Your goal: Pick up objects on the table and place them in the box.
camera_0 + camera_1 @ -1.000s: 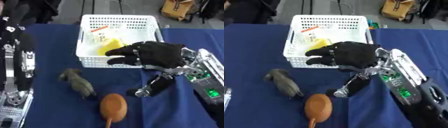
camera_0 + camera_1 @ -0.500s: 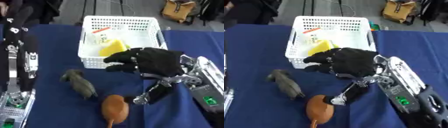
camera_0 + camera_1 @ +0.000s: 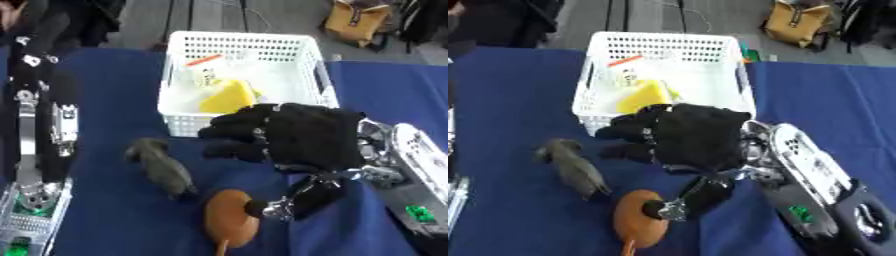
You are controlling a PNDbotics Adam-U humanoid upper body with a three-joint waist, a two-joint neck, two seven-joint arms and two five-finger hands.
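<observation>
The right robot hand [image 3: 302,137], black-gloved with fingers spread and empty, hovers over the blue tabletop [image 3: 114,70] near its front edge, above a rounded orange-brown object [image 3: 231,222] that looks light, smooth and perhaps slippery, best cupped around its body.

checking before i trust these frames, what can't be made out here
- Left hand: in the right eye view, only a sliver shows at the left edge.
- White basket: its near wall is partly hidden by the right hand.
- Small items beside the yellow object: too blurred to name.
- Orange object: its tail is cut off by the bottom edge.
</observation>
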